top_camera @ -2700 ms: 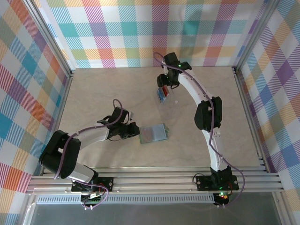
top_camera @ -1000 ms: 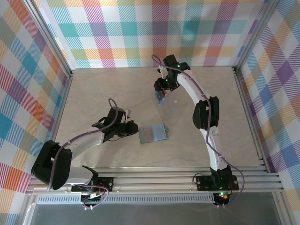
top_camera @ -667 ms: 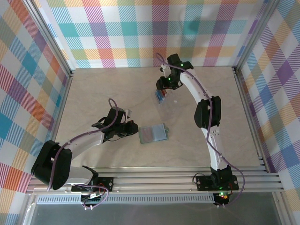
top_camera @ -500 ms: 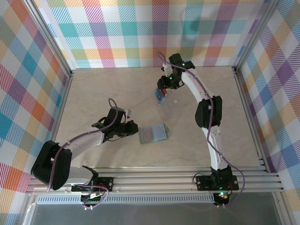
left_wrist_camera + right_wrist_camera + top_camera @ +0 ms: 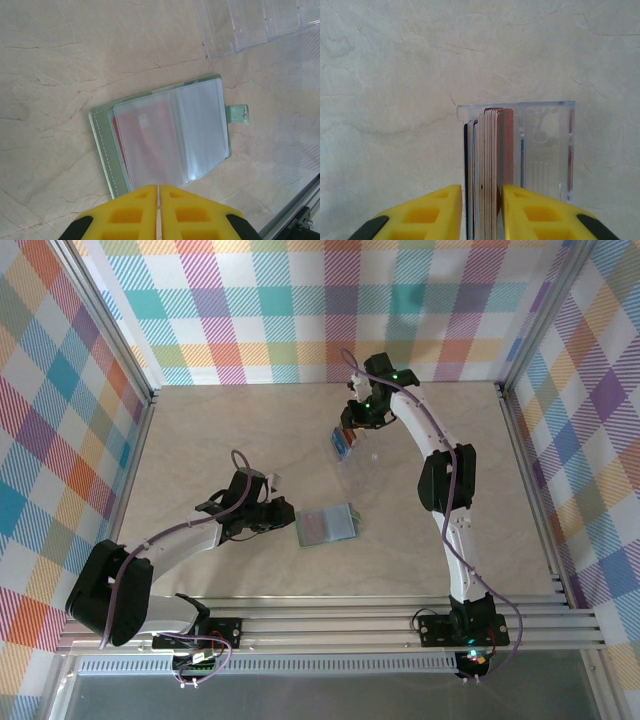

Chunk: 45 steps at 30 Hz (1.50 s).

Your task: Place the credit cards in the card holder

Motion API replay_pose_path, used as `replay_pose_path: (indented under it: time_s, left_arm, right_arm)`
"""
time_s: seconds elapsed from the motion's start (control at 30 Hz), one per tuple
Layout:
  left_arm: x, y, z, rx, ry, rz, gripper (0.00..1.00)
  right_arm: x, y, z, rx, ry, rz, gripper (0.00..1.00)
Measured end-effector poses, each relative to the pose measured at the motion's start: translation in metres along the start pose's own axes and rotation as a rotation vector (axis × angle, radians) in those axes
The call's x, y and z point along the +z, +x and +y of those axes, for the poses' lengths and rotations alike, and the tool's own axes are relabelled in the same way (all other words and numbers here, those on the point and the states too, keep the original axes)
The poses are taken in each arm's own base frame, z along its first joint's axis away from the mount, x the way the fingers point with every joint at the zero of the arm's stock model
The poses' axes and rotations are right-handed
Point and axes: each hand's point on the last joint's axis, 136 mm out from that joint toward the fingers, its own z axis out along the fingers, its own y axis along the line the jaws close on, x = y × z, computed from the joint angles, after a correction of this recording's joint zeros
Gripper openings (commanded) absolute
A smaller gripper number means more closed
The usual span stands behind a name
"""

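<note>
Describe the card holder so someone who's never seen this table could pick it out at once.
On the beige table, look near the middle, at the tip of the left gripper. The card holder lies open and flat: a grey-green wallet with cloudy sleeves, one showing red, unlike the rigid clear tray farther back holding cards on edge.

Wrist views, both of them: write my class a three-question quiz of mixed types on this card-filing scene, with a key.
1. True or false: the grey-green bifold soft wallet lies closed.
2. The right gripper's yellow fingers flank which? A) the upright stack of thin plastic cards in the clear plastic tray; B) the wallet; C) a pen.
3. Fill in: the thin card behind the wallet's clear sleeve is ____.
Key: 1 false, it lies open; 2 A; 3 red.
</note>
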Motion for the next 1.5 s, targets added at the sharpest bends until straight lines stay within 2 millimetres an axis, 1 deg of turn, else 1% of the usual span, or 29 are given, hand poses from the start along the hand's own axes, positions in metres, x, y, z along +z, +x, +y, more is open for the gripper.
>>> replay_pose_path:
  time_s: [0.1,0.3,0.5,0.67,0.8,0.9,1.17,1.3,1.4,1.5]
  left_arm:
    - [0.000,0.000,0.000,0.000,0.000,0.000,0.10]
    - [0.000,0.000,0.000,0.000,0.000,0.000,0.10]
    - [0.000,0.000,0.000,0.000,0.000,0.000,0.11]
    - [0.000,0.000,0.000,0.000,0.000,0.001,0.10]
    - [0.000,0.000,0.000,-0.001,-0.001,0.001,0.10]
    - [0.001,0.001,0.001,-0.002,-0.003,0.004,0.11]
    - [0.006,0.004,0.006,-0.006,-0.015,0.021,0.11]
    - [0.008,0.006,0.008,-0.010,-0.019,0.032,0.11]
    - [0.010,0.007,0.008,-0.010,-0.017,0.041,0.12]
    - [0.012,0.009,0.010,-0.012,-0.022,0.051,0.13]
  right_arm:
    - [0.000,0.000,0.000,0.000,0.000,0.000,0.22]
    - [0.000,0.000,-0.002,0.005,0.007,-0.001,0.15]
    - [-0.001,-0.001,-0.010,0.023,0.052,-0.008,0.07]
    - [-0.005,-0.004,-0.015,0.032,0.085,-0.021,0.03]
    - [-0.012,-0.007,-0.016,0.040,0.109,-0.039,0.00]
    - [-0.022,-0.012,-0.013,0.039,0.122,-0.068,0.00]
    - [-0.071,-0.027,0.001,0.054,0.148,-0.192,0.00]
    - [-0.092,-0.030,0.003,0.081,0.174,-0.243,0.00]
    - [-0.105,-0.024,0.001,0.114,0.225,-0.276,0.00]
    - [-0.117,-0.010,0.002,0.136,0.272,-0.307,0.00]
